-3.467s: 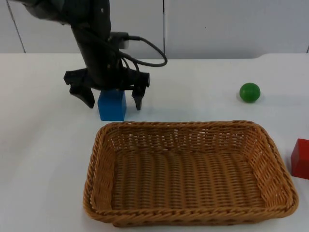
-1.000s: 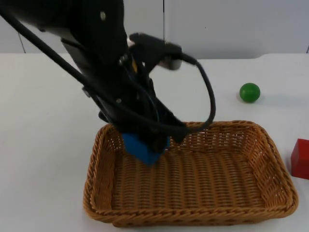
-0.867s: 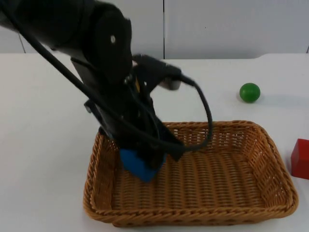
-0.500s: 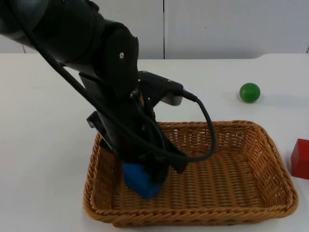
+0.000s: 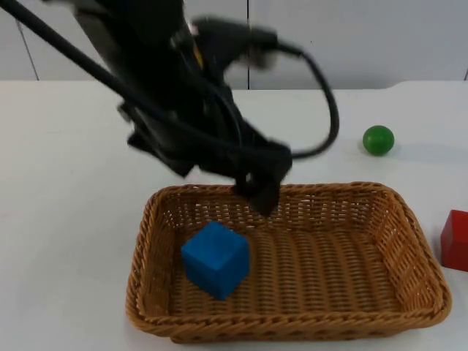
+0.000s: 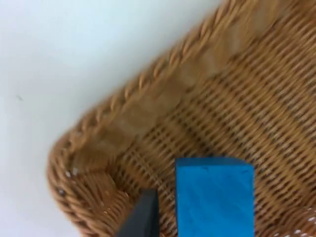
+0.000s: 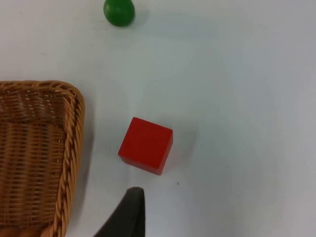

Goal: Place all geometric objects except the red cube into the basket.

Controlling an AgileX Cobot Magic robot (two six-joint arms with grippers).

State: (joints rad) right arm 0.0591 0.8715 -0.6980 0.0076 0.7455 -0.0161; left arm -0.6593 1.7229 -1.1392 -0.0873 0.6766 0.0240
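In the top view, the blue cube [image 5: 216, 259] was seen lying free on the woven floor of the basket [image 5: 420, 234], towards the end nearer the left arm, and turned cornerwise. The left claw [image 5: 219, 175] was poised above the basket's far rim, clear of the cube and holding nothing; its jaws stood most of the way open. In the left wrist view the blue cube was seen close to a rounded corner of the basket, apart from the fingertip beside it. The step in hand was judged to be the release of the cube, with that delivery complete. The green ball [image 5: 378, 140] was left on the tabletop [image 5: 66, 219], beyond the basket's far right corner and well apart from it, so it was judged the next piece to be fetched. The red cube [image 7: 146, 145] was seen in the right wrist view just beside the basket's end wall, and it was to be left alone. The right claw was taken to be waiting above it; its opening could not be told. A rolling ball was judged to call for a centred, gentle closing.
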